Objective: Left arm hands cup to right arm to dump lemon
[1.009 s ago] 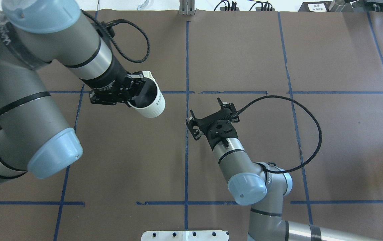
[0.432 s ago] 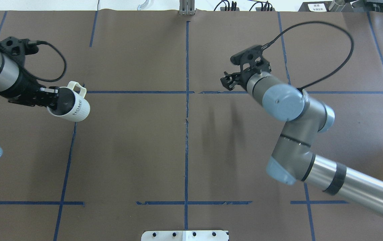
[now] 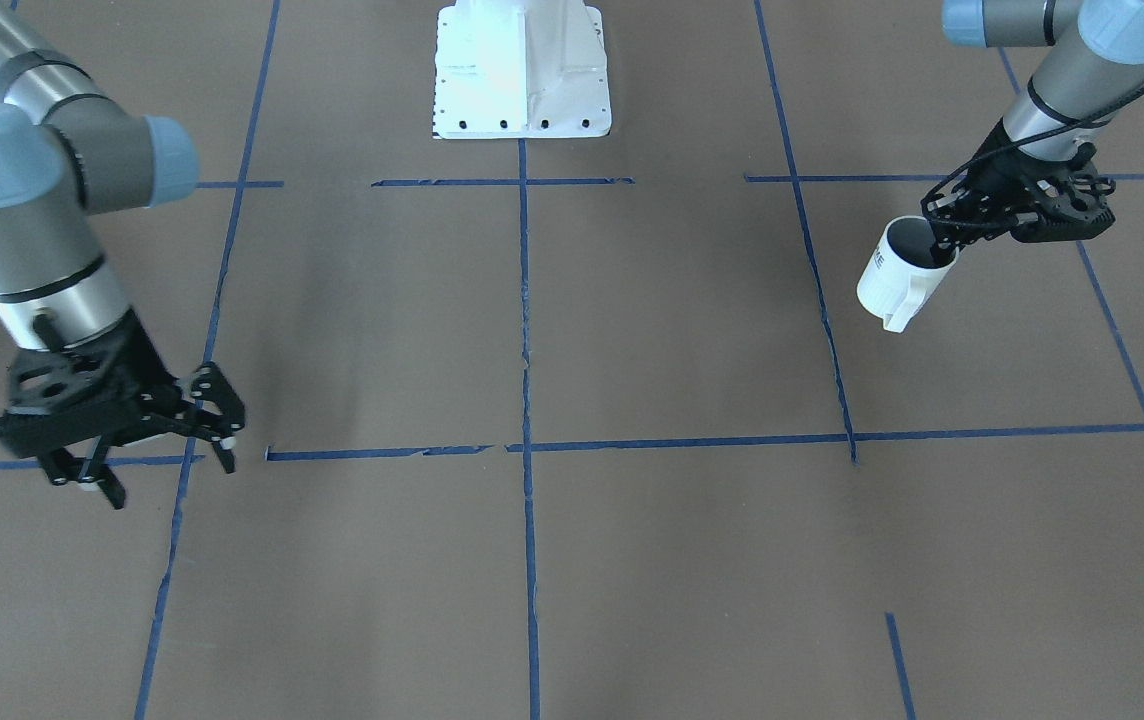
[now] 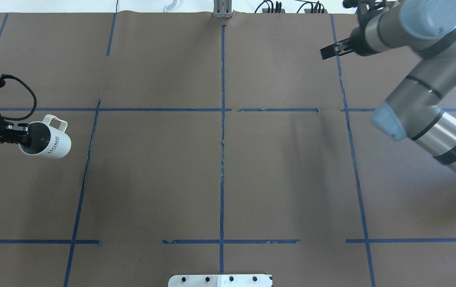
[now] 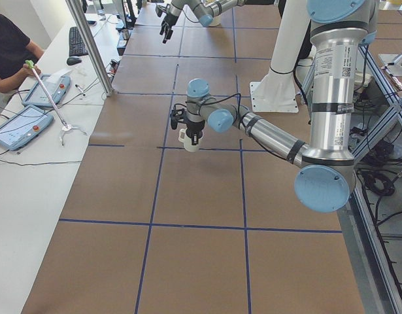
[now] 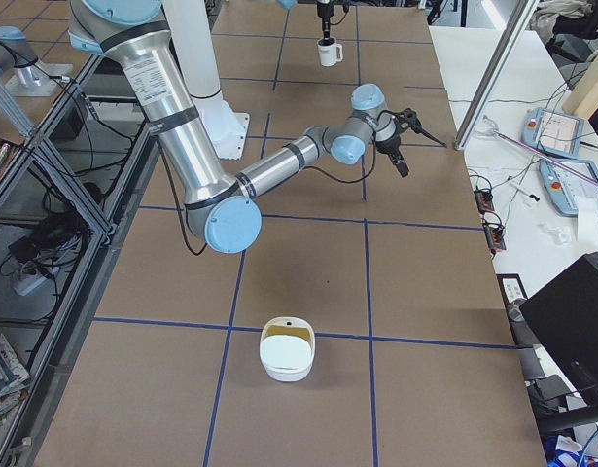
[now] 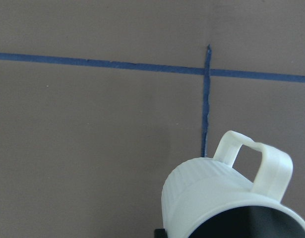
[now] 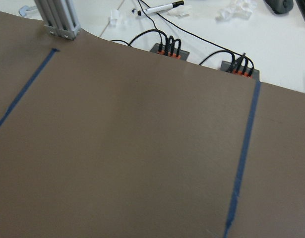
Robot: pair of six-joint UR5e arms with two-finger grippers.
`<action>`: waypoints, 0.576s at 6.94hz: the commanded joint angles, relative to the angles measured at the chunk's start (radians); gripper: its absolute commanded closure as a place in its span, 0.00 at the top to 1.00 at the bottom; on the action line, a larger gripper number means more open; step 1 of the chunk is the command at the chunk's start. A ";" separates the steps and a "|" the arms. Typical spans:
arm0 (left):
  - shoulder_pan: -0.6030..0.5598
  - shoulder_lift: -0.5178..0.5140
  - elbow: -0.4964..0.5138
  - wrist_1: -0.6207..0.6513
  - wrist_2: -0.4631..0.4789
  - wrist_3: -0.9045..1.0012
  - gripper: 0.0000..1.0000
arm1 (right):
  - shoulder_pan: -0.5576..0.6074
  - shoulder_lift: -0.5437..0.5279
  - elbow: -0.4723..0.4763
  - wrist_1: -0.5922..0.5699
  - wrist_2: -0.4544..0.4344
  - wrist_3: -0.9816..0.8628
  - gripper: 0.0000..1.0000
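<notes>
My left gripper (image 4: 22, 139) is shut on the rim of the white ribbed "HOME" cup (image 4: 46, 141) at the table's far left and holds it tilted, handle away from me. The cup also shows in the front view (image 3: 897, 275) under the left gripper (image 3: 937, 240), in the left wrist view (image 7: 216, 198) and in the left side view (image 5: 190, 139). Its inside is dark and no lemon shows. My right gripper (image 3: 157, 465) is open and empty, far off at the table's right back (image 4: 333, 50).
A white bowl (image 6: 287, 348) with a pale yellow inside stands on the table at the robot's right end. The white base plate (image 3: 522, 70) is at the robot's edge. Blue tape lines cross the brown table. An operator (image 5: 8, 52) sits at the side desk.
The left arm has pulled the cup further left, towards the table's edge. The right arm has swung up and right to the far right corner. The two grippers are farther apart.
</notes>
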State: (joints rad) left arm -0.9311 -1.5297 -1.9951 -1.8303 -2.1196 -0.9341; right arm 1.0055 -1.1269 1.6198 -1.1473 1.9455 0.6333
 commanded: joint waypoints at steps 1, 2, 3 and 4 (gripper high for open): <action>-0.094 0.023 0.135 -0.122 -0.040 0.053 0.00 | 0.128 -0.142 0.102 -0.193 0.203 -0.192 1.00; -0.129 0.022 0.192 -0.121 -0.157 0.054 0.00 | 0.128 -0.201 0.179 -0.274 0.205 -0.229 1.00; -0.143 0.020 0.228 -0.119 -0.175 0.054 0.00 | 0.130 -0.233 0.237 -0.345 0.205 -0.230 1.00; -0.143 0.023 0.243 -0.116 -0.175 0.044 0.03 | 0.128 -0.240 0.259 -0.380 0.205 -0.230 1.00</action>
State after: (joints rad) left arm -1.0628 -1.5082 -1.7842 -1.9473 -2.2750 -0.8838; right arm 1.1326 -1.3408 1.8319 -1.4638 2.1478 0.4129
